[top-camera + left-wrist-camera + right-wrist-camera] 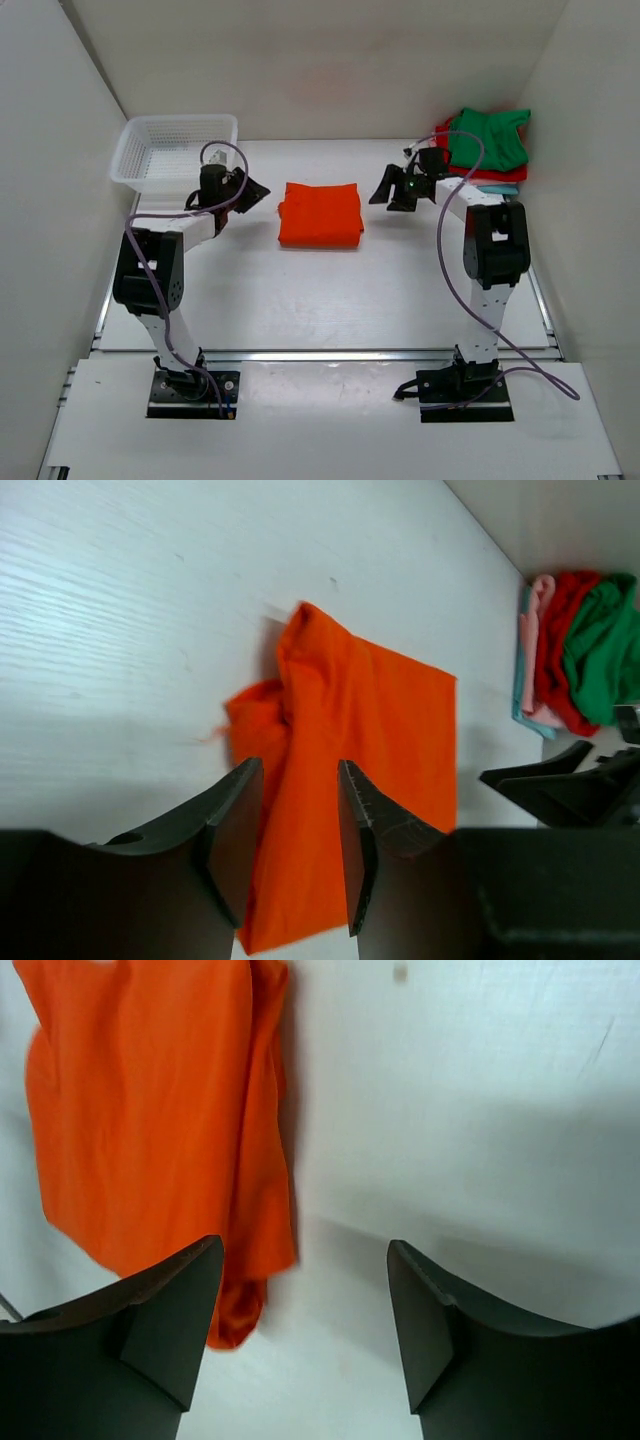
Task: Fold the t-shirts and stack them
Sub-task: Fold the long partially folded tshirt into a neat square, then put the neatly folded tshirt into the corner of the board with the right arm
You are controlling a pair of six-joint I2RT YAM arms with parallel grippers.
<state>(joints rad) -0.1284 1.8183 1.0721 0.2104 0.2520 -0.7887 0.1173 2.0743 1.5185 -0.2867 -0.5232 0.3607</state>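
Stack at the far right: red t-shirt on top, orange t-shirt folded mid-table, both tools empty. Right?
No. The green t-shirt is on top there, with the red t-shirt under it, as top external shows. The orange t-shirt is folded mid-table; the left tool and right tool are empty.

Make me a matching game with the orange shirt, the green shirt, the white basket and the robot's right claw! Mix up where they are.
Things:
1. orange shirt
2. green shirt
3. white basket
4. right gripper

Places or states:
A. on top of the pile, far right
B. far left corner
C. folded, in the middle
D. open, holding nothing

Pairs: 1-C, 2-A, 3-B, 4-D
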